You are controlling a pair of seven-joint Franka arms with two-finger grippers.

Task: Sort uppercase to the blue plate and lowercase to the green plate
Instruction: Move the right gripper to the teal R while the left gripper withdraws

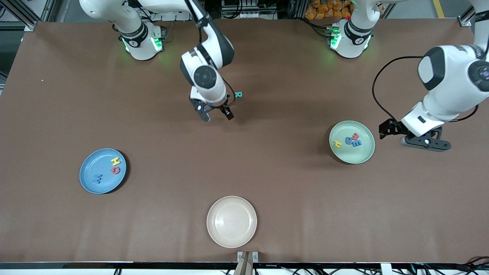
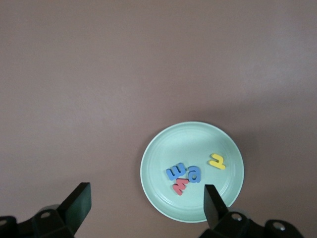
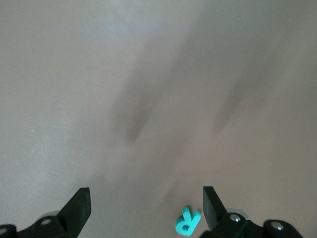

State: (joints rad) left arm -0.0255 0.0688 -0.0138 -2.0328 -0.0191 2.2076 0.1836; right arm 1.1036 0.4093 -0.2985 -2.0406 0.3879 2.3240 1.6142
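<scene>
Teal R [image 1: 238,94] alone on brown surface [image 1: 267,183] at upper centre of frame, just beside right pincer [image 1: 216,114], spread and empty. Yellow H [image 1: 115,162], red Q [image 1: 115,170], blue W [image 1: 98,178] in blue plate [image 1: 88,183], lower left. Four small letters, probably h, e, a, w, bunched in green plate [image 1: 363,152], centre right. Left pincer [image 1: 389,130] at right edge beside it, spread, empty. Cream plate [image 1: 214,229] at bottom centre.

Cream plate [image 1: 231,221] on brown table [image 1: 290,191]
</scene>
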